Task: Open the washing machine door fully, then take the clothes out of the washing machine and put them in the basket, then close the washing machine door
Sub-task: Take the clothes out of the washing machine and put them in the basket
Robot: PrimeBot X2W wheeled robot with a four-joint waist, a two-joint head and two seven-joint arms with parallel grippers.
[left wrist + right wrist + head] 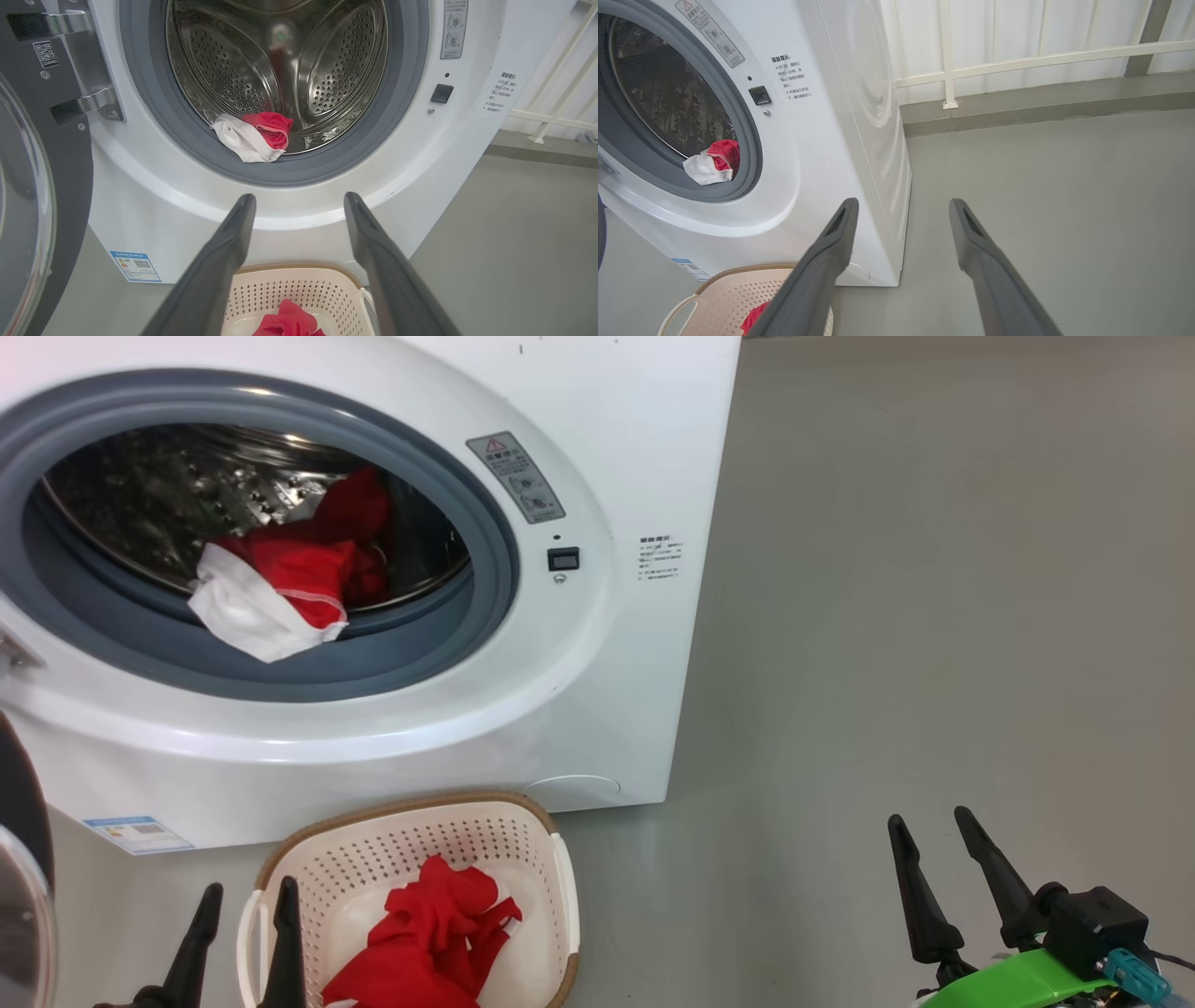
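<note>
One grey warning label (515,476), blue sticker (137,833), on washing machine (635,429)

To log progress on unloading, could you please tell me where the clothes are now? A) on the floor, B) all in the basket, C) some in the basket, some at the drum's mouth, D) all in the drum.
C: a red garment lies in the basket, and a red and white bundle drapes over the grey gasket.

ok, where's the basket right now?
The basket sits on the floor before the washer, below the open drum: lower left-centre in the head view, just right of the left end effector, red clothes inside.
</note>
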